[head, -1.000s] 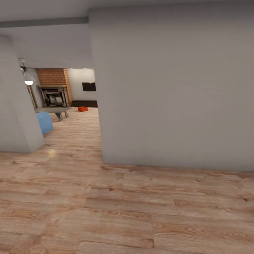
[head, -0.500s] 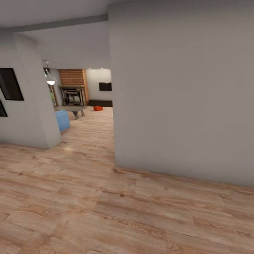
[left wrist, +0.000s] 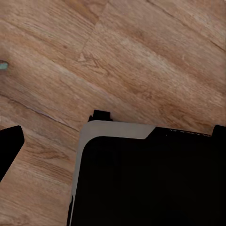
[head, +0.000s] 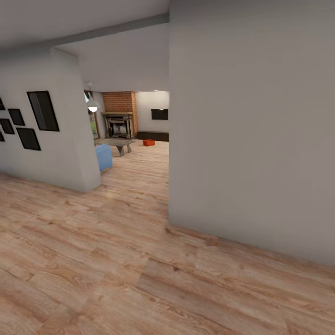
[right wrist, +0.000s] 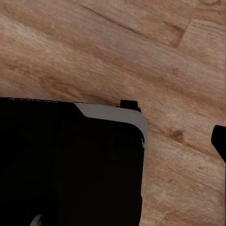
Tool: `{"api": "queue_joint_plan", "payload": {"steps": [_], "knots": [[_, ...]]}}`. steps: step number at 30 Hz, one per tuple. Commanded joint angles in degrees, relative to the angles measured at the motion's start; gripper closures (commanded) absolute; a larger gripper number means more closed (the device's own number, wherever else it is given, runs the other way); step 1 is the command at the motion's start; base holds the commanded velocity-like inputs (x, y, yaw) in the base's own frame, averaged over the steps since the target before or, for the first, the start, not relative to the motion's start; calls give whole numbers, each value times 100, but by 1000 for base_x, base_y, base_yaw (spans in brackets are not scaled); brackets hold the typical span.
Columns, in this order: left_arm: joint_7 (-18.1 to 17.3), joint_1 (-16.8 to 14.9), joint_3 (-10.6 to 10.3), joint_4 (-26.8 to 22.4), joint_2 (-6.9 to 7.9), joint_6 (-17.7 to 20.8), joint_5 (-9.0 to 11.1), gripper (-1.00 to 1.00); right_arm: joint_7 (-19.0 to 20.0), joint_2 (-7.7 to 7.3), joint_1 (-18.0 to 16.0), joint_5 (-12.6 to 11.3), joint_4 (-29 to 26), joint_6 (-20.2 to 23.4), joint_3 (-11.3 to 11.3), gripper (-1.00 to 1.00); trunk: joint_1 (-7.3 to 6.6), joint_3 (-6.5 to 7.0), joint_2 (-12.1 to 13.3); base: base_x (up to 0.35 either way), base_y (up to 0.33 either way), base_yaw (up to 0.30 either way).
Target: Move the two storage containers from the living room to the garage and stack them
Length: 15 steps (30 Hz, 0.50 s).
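One orange-red storage container (head: 149,143) sits far off on the light wood floor of the living room (head: 135,139), in front of the long dark low cabinet (head: 153,136). It shows through the opening between two grey walls. In the left wrist view, my left gripper (left wrist: 117,129) hangs over the plank floor with a dark fingertip (left wrist: 9,146) at the picture's edge and nothing held. My right gripper (right wrist: 113,132) does the same, its fingertip (right wrist: 220,143) at the edge. The robot's black base (left wrist: 150,183) lies below both.
A big grey wall block (head: 251,130) stands close on the right. A grey wall (head: 46,153) with black picture frames (head: 43,110) flanks the left. Beyond are a blue seat (head: 103,157), a low table (head: 118,143), a brick fireplace (head: 119,114) and a black TV (head: 159,114).
The whole head view has shifted: the camera turned left, so the doorway and container sit further right in the picture and the framed wall has come into view.
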Motion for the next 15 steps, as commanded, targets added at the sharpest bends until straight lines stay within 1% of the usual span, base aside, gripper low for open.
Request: {"api": "queue_joint_plan", "payload": {"steps": [1,15], "knots": [[-30,-8,-5,10,0,-17,51,-100,41,2,-6,-61,18,-29,40,-100,5,-11,-9,323,0,268],[-29,-8,-5,10,-2,-17,51,-100,41,2,-6,-61,18,-29,40,-100,5,-11,-9,323,0,268]]}}
